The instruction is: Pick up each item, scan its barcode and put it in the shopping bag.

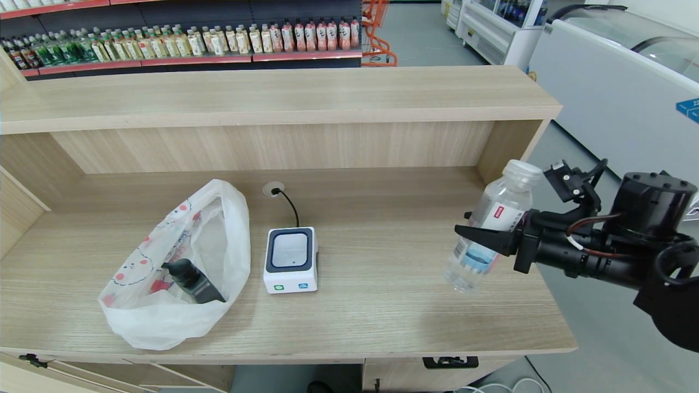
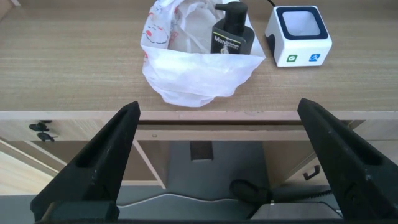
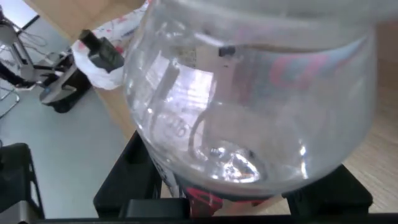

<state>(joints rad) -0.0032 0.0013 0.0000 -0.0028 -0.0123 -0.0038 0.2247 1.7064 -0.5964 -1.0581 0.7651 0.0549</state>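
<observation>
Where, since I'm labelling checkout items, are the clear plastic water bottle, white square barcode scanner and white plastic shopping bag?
Water bottle (image 1: 499,214): head view, label.
Barcode scanner (image 1: 291,251): head view, top window.
Shopping bag (image 1: 142,328): head view, front fold.

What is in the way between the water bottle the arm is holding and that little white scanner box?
Nothing visible. The right end effector holds the clear plastic water bottle at the right end of the light wooden counter, whose bare top alone lies between it and the white square barcode scanner.

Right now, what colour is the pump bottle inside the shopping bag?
The pump bottle is black, clearest in the left wrist view.
</observation>
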